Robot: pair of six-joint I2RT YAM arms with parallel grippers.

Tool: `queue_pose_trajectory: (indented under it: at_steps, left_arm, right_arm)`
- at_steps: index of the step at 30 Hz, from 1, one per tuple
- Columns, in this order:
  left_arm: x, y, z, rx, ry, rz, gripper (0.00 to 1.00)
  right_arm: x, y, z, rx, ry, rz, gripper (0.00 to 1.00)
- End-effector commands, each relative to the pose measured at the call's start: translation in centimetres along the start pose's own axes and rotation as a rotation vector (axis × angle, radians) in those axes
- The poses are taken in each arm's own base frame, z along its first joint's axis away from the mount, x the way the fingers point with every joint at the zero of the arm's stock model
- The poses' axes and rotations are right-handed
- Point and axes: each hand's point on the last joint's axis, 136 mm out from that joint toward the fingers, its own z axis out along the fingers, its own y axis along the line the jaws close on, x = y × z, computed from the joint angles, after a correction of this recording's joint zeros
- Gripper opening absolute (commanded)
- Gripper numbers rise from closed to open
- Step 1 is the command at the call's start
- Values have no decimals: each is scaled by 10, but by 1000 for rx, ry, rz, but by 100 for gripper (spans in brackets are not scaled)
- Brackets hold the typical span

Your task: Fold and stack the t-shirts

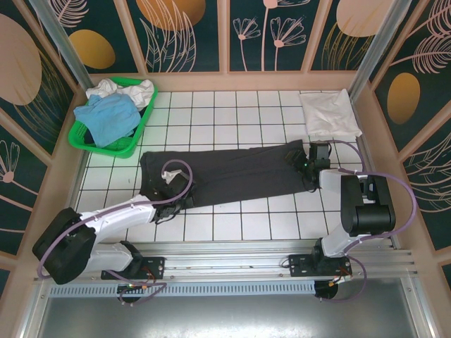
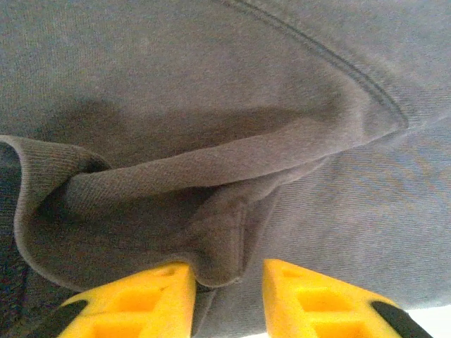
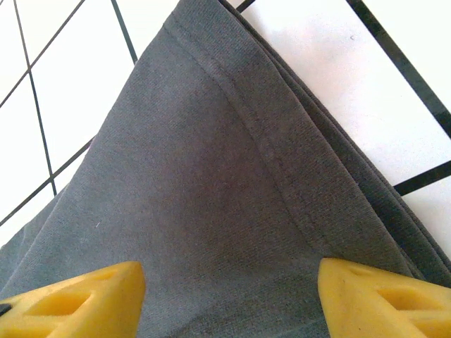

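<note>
The limp charcoal t-shirt is bunching between left fingers, grip unclear, while spread right fingers are hovering over its firmer hem.

A charcoal t-shirt lies in a long folded strip at centre. A folded white t-shirt rests far right. A light blue t-shirt and a crumpled white t-shirt sit in the green basket.
</note>
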Motion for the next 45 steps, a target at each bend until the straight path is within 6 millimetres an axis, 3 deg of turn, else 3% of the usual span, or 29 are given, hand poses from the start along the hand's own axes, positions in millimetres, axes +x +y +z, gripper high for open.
queue_pose_trajectory:
  at_steps: [1, 6, 13, 17, 23, 24, 25, 28, 30, 35, 39, 42, 45]
  left_arm:
    - [-8, -1, -2, -24, -21, 4, 15]
    - [-23, -18, -17, 47, -57, 4, 0]
    - [-42, -17, -51, 76, -129, -14, 0]
    - [-39, -31, -60, 171, -104, 0, 0]
    - [-41, -37, -76, 243, -120, -9, 0]
    - [-37, -41, -76, 268, -102, -6, 6]
    - [-32, -48, -75, 309, -76, -2, 18]
    - [-12, -74, -72, 473, 9, 12, 37]
    - [-7, -78, -72, 518, 20, 8, 51]
    - [-19, -56, -78, 430, -63, -21, 70]
    - [-31, 3, -69, 146, -149, -95, 81]
    - [-26, 32, -57, 23, -132, -118, 74]
    - [-17, 33, -44, 30, -89, -112, 60]
  right_arm:
    - [27, -28, 0, 77, 85, 25, 67]
    - [27, -27, -1, 73, 84, 26, 67]
    - [25, -26, -5, 60, 77, 28, 67]
    - [27, -26, -3, 61, 85, 27, 67]
    - [28, -26, -3, 60, 87, 27, 67]
    - [27, -26, -3, 59, 86, 26, 68]
    - [28, -27, -3, 61, 86, 26, 67]
    - [28, -27, -3, 65, 87, 25, 67]
    - [28, -27, -3, 64, 87, 25, 67]
    - [26, -20, -7, 44, 82, 14, 68]
    - [23, 3, -16, 12, 61, -34, 68]
    - [25, 26, -22, -29, 53, -68, 68]
    - [26, 53, -26, -80, 44, -116, 68]
